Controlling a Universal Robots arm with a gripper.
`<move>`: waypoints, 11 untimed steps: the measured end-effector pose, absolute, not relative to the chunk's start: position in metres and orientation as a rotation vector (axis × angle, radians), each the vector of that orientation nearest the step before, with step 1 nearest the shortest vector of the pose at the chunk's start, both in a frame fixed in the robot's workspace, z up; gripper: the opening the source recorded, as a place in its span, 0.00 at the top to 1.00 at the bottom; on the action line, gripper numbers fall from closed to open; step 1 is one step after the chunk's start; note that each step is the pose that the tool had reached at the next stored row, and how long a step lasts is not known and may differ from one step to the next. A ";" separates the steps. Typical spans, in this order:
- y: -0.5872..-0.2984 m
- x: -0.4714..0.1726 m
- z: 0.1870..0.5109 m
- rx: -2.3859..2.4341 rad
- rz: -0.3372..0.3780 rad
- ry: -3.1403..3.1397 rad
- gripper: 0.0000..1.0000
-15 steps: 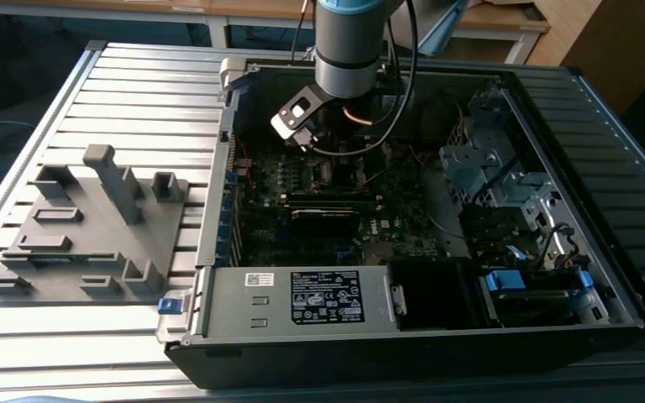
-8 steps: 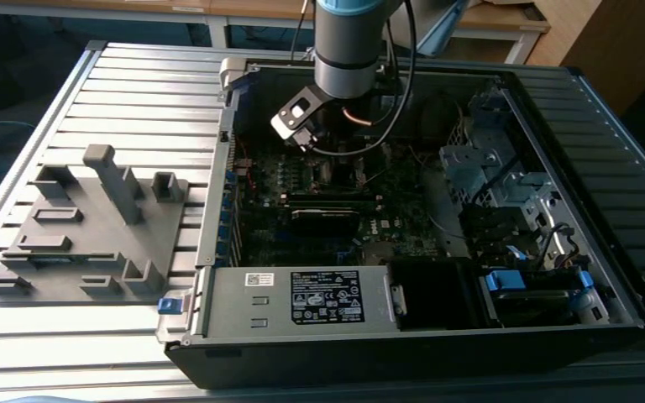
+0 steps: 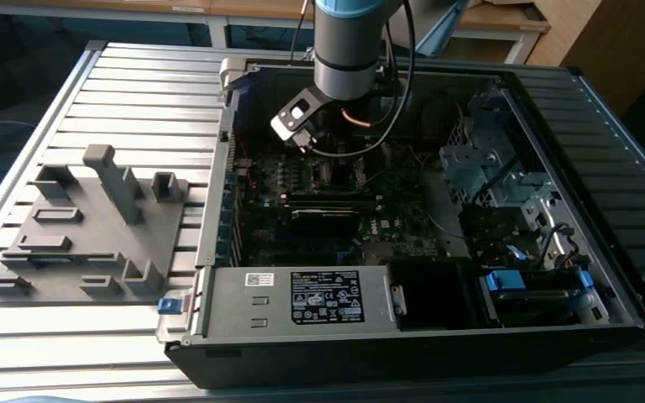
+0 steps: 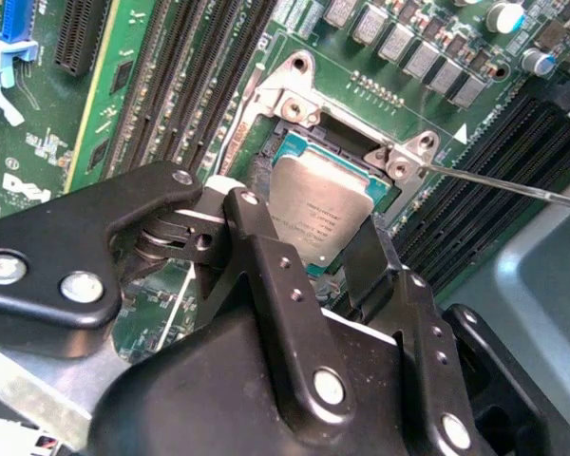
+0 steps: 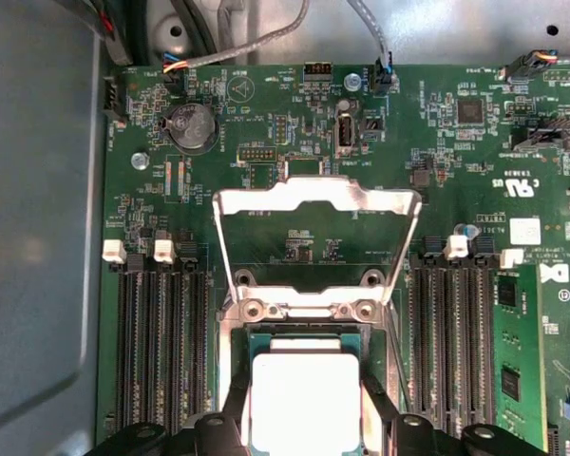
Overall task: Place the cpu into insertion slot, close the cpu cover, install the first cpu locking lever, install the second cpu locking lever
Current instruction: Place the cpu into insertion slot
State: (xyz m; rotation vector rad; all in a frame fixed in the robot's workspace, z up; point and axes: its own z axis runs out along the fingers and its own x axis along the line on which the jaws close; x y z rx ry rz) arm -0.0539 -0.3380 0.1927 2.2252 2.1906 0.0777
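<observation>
The cpu [image 4: 318,211], a flat square chip with a dull silver top, sits low in the insertion slot [image 4: 334,127] on the green motherboard. My gripper [image 4: 309,237] is shut on the cpu, one black finger [image 4: 256,249] against each of two opposite edges. In the first wrist view the cpu [image 5: 304,399] lies between the same fingers [image 5: 239,407] of the gripper [image 5: 306,418]. The cpu cover [image 5: 313,195], a silvery frame with a cut-out centre, stands swung open beyond the slot's hinge edge [image 5: 309,309]. A thin metal lever rod [image 4: 513,186] sticks out beside the socket.
Long black memory slots [image 5: 161,351] flank the socket on both sides [image 5: 451,342]. In the exterior view my arm [image 3: 345,59] reaches down into the open computer case [image 3: 412,336], beside a drive cage [image 3: 490,176]. A grey fixture [image 3: 87,227] lies on the slatted table at the exterior view's left.
</observation>
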 end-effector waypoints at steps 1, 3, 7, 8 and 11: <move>-0.338 -0.054 0.192 2.225 0.077 2.191 0.46; -0.338 -0.054 0.192 2.225 0.076 2.191 0.46; -0.338 -0.054 0.191 2.225 0.077 2.191 0.46; -0.338 -0.054 0.191 2.225 0.077 2.191 0.46; -0.338 -0.054 0.191 2.225 0.077 2.190 0.46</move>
